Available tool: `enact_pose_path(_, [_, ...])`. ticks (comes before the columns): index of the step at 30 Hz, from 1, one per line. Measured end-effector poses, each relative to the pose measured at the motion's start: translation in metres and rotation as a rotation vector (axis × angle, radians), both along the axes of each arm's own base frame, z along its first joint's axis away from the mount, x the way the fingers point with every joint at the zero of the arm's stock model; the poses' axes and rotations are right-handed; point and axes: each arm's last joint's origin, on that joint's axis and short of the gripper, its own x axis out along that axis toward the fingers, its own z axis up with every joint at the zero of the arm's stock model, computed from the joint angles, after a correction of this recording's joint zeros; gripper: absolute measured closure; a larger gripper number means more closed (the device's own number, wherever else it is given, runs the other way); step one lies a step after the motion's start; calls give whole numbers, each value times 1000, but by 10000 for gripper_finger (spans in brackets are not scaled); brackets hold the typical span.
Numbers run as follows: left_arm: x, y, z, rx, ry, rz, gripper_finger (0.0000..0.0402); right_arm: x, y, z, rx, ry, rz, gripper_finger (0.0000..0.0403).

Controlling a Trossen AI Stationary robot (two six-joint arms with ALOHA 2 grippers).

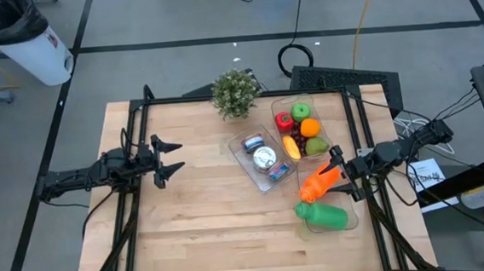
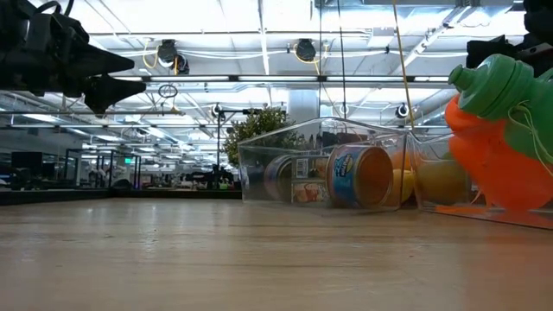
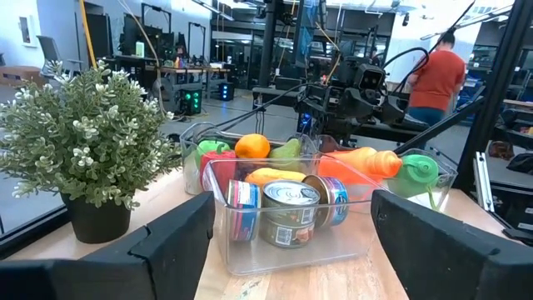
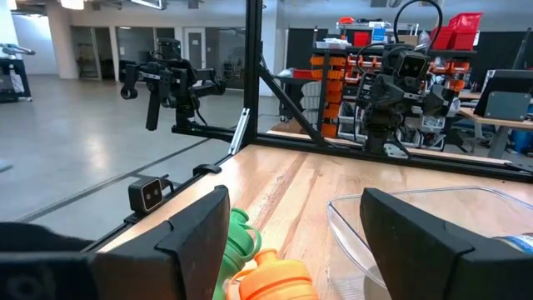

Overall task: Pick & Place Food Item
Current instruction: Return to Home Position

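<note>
Left gripper (image 1: 180, 156) hovers above the bare left side of the table (image 1: 205, 223), fingers spread wide with nothing between them; we see the right gripper (image 1: 340, 175) less wide apart and empty, hanging over the orange bottle (image 1: 318, 183) and green bottle (image 1: 326, 217) near the right edge. We judge the job all but finished. As far as we can count, three tuna cans (image 3: 291, 212) lie inside the middle transparent bin (image 3: 250, 257), fruit (image 1: 309, 128) fills the bin beside it (image 1: 326, 125), and we find no food loose on the wood. Only parking the arms seems left. The surface is pale planking in a black frame, with a potted plant (image 1: 236, 93) at the far edge. Beyond it we see an open workshop with racks, floor cables, a lined waste bin (image 1: 35, 47) and a person (image 3: 431, 71) in an orange shirt
</note>
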Motion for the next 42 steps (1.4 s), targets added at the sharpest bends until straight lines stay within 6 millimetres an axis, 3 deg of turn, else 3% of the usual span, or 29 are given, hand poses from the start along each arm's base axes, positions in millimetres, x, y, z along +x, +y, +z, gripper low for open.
enact_pose_path(13, [0, 0, 0, 0, -1, 0, 96, 0, 0, 0, 0, 0, 0, 149])
enact_pose_path(33, [0, 0, 0, 0, -1, 0, 73, 0, 0, 0, 0, 0, 0, 149])
enact_pose_path(42, [0, 0, 0, 0, -2, 0, 87, 0, 0, 0, 0, 0, 0, 149])
